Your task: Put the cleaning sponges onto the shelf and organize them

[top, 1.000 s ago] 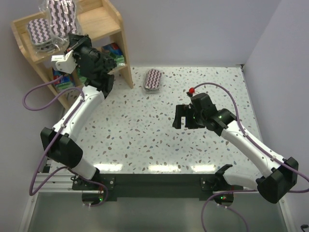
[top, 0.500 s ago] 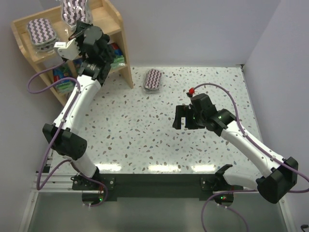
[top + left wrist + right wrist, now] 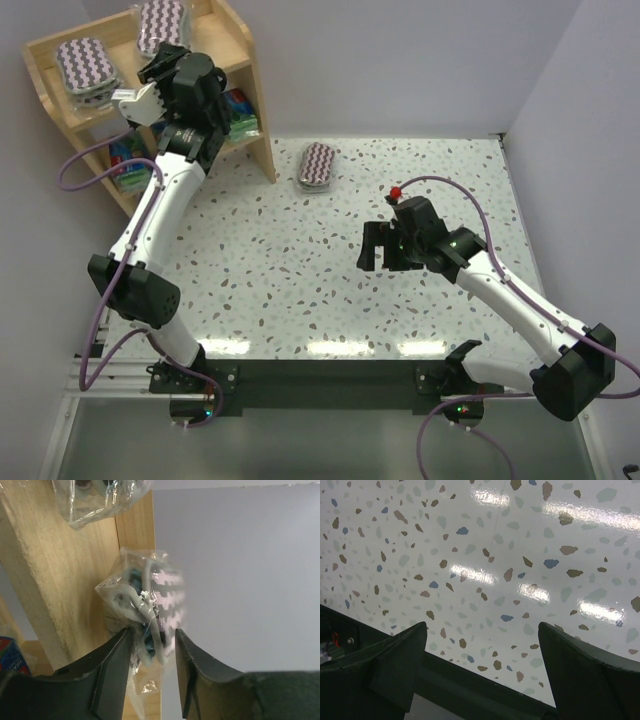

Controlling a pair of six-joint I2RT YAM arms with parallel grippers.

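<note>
The wooden shelf (image 3: 222,42) stands at the far left. One zigzag sponge pack (image 3: 85,63) lies on its top board. My left gripper (image 3: 160,55) is opening at the near end of a second zigzag pack (image 3: 160,20), which rests at the back of the top board. In the left wrist view this pack (image 3: 150,605) sits edge-on between my fingers (image 3: 152,632), beside the wood (image 3: 60,580). A third zigzag pack (image 3: 318,163) lies on the table. Green-blue packs (image 3: 240,110) sit on a lower tier. My right gripper (image 3: 385,247) is open and empty above the table (image 3: 482,625).
More green-blue packs (image 3: 130,165) show at the shelf's lower left, behind a purple cable loop (image 3: 75,180). The walls close in behind the shelf and at the right. The terrazzo table (image 3: 290,270) has a dark front edge (image 3: 470,685).
My left arm has carried the zigzag pack from above the shelf's middle to the back of the top board and lowered it. The right arm has barely moved.
</note>
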